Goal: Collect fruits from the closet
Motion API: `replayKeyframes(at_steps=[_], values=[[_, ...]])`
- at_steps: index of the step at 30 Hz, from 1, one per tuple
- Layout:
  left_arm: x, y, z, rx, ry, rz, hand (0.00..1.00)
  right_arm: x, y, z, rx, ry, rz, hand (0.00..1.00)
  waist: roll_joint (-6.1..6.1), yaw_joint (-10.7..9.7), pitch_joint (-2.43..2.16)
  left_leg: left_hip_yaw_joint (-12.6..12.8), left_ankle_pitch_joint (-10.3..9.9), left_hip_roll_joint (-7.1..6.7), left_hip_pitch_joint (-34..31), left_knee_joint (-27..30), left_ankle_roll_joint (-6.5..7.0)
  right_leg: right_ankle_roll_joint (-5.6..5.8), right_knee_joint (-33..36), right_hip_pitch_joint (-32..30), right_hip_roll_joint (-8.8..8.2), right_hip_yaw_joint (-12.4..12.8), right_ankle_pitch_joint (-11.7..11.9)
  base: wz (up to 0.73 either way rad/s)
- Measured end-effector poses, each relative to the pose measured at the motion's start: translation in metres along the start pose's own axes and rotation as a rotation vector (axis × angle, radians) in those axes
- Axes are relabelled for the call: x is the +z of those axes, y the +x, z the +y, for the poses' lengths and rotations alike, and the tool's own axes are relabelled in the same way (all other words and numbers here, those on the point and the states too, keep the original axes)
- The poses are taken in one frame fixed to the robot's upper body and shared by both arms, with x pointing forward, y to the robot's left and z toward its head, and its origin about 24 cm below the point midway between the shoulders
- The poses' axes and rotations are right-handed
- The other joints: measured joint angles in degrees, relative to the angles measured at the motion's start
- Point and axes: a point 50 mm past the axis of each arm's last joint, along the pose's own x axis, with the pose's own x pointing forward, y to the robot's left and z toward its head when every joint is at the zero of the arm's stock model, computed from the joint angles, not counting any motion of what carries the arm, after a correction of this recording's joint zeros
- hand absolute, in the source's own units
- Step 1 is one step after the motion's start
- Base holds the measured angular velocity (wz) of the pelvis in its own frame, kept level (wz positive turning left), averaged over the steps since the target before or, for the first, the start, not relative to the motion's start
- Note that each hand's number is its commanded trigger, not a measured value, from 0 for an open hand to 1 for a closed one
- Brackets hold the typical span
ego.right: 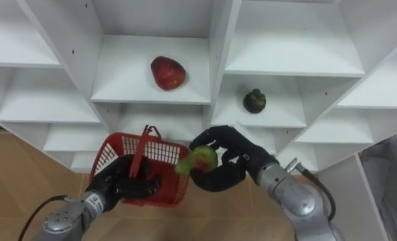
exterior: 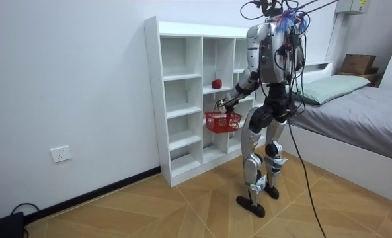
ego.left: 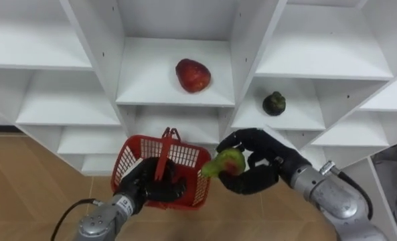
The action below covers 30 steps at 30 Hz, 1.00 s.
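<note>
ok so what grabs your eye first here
The red basket, held by its handle in the left hand, and the green-and-red fruit gripped in the right hand just beside its rim. Behind them, a red fruit sits on the white closet's centre shelf, a dark fruit on the lower shelf to its right.

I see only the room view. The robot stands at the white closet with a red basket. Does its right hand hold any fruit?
Observer: Yes. In the eye views the right hand is curled round a green fruit with a red blush, at the right edge of the basket.
Operator: Is there other fruit besides the red one?
Observer: One dark round fruit sits on the shelf to the right of the red fruit.
Operator: How is the basket held?
Observer: The left hand is curled round its handle.
</note>
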Motion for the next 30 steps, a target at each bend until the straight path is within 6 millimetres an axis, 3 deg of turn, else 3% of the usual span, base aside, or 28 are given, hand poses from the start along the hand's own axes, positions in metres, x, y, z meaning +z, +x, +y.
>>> replayKeyframes(at_steps=[6, 14, 30], values=[[0.002, 0.002, -0.006, -0.045, -0.074, -0.024, 1.00, -0.008, 0.009, 0.002, 0.002, 0.003, 0.044, 1.00, 0.07, 0.16, 0.04, -0.03, 0.21, -0.09, -1.59, 1.00, 0.37, -0.03, 1.06, -1.32, -0.37, 0.17, -0.05, 0.04], [0.011, 0.004, -0.016, -0.108, -0.055, -0.054, 1.00, -0.006, 0.011, -0.003, -0.052, -0.005, 0.038, 1.00, 0.73, -0.08, 0.13, -0.12, 0.50, -0.09, -3.15, 1.40, 0.77, -0.04, 1.83, -2.68, -0.52, -0.02, -0.05, 0.04], [0.034, 0.003, -0.030, -0.278, 0.000, -0.143, 1.00, -0.004, 0.013, -0.001, -0.064, -0.076, 0.049, 1.00, 0.77, -0.17, 0.10, 0.19, 0.51, -0.11, -3.12, 1.57, 0.78, -0.02, 1.83, -2.41, -0.88, -0.83, -0.21, 0.01]])
